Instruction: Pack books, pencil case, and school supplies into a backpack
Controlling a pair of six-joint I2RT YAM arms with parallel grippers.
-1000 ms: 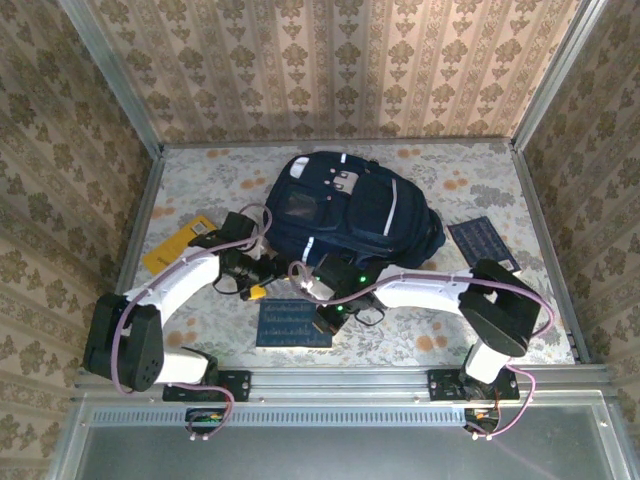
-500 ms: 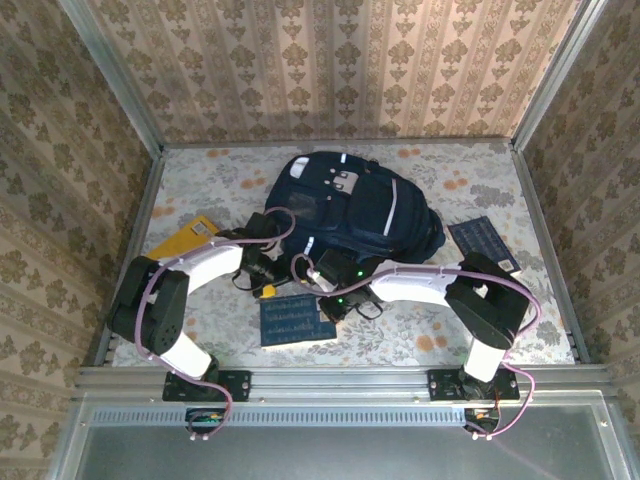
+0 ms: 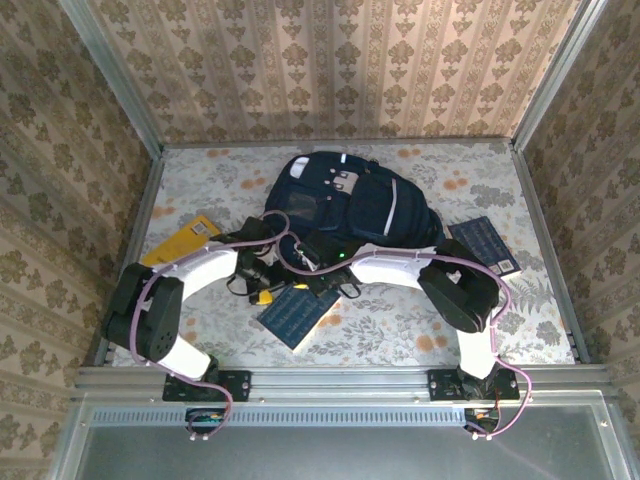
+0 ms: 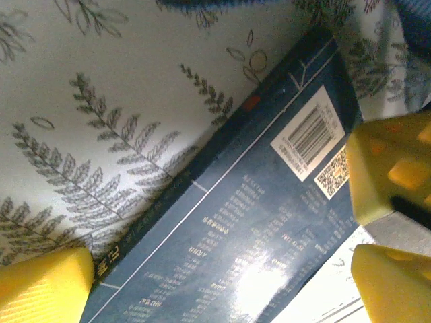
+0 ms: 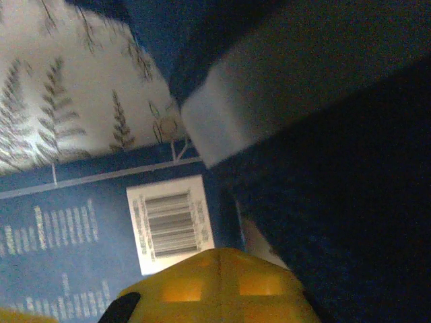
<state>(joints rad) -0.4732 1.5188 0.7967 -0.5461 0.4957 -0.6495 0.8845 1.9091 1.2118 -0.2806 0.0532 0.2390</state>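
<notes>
Backpack lies flat mid-surface, white stripe and grey patch up. Blue book is at its 7 o'clock, just off the bag's near edge and skewed, one corner pointing to 6 o'clock. Right hand is pressed together on the blue book's barcode corner; in the right wrist view its yellow finger sits just below the barcode, with backpack fabric and stripe at 1 o'clock. Left hand is spread wide at the book's 10 o'clock, holding nothing; in the left wrist view the back cover runs between its fingers. Yellow book sits at the backpack's 9 o'clock, navy book at its 3 o'clock, both flat and apart from the bag.
</notes>
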